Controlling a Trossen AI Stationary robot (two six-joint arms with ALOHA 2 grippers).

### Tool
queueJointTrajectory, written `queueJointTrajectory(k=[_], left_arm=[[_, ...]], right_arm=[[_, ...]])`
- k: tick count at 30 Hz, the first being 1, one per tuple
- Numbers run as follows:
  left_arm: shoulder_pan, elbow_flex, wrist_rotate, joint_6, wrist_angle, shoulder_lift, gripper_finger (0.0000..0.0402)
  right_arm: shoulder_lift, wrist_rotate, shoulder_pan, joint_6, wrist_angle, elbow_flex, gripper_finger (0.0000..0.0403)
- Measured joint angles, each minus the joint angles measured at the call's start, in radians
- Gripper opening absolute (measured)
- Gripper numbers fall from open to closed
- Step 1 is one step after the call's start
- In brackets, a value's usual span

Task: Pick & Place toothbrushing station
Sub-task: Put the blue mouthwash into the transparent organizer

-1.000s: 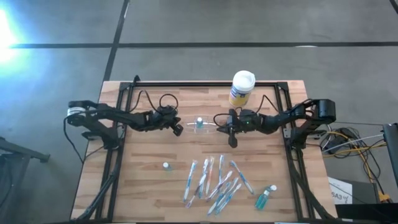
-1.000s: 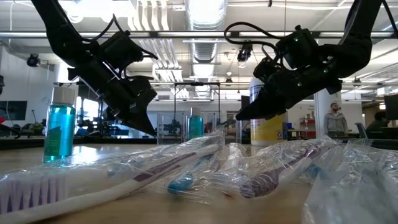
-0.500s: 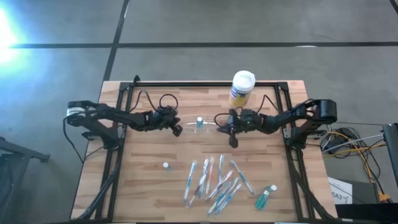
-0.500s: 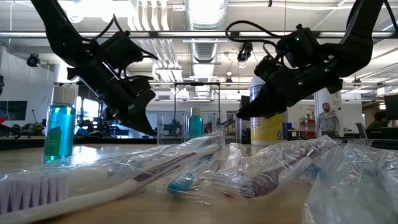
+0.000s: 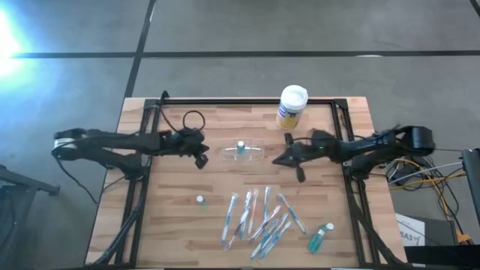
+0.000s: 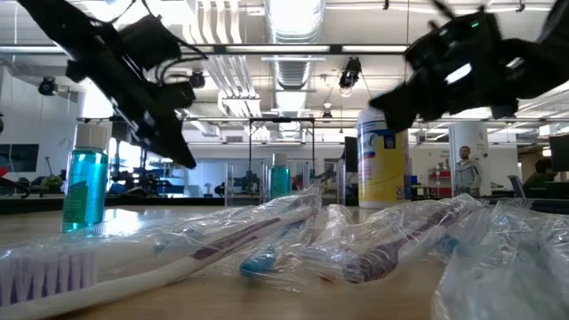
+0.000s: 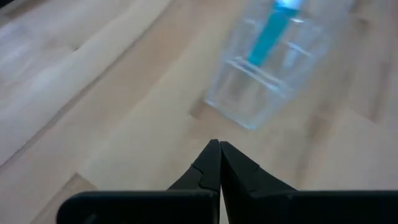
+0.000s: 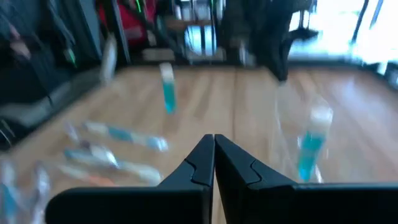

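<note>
While toothbrushing station (image 5: 241, 152) stands at table centre, left gripper (image 5: 202, 160) clenched, empty, at its 9 o'clock, apart. Right gripper (image 5: 301, 175) clenched, empty, at its 4 o'clock. Wrapped toothbrushes (image 5: 259, 217) at 6 o'clock.

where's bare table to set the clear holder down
Bare wood lies left of the small bottle, below the left gripper, and along the back edge left of the canister. The front middle is crowded with wrapped toothbrushes. The clear holder sits mid-table.
</note>
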Motion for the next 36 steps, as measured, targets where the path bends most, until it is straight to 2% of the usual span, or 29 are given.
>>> queueJointTrajectory(k=[3,5,13,22,29,36], left_arm=[[-0.050,0.027,0.013,0.024,-0.093,-0.085,0.0002],[-0.095,0.043,0.012,0.057,-0.139,-0.131,0.0003],[-0.312,0.063,0.013,0.210,-0.159,-0.264,0.0003],[-0.452,0.063,0.039,0.074,-0.172,-0.315,0.0014],[-0.544,0.063,0.045,0.045,-0.176,-0.290,0.0059],[-0.582,0.098,0.046,-0.040,-0.213,-0.236,0.0135]], right_arm=[[-0.101,-0.019,0.000,0.041,0.149,-0.082,0.0008],[-0.171,-0.019,0.000,0.065,0.184,-0.126,0.0008],[-0.408,0.004,-0.008,0.038,0.041,-0.200,0.0008],[-0.561,0.001,-0.068,0.025,-0.120,-0.220,0.0008],[-0.581,-0.068,-0.155,0.037,-0.163,-0.219,0.0008],[-0.582,-0.139,-0.218,0.001,-0.183,-0.218,0.0008]])
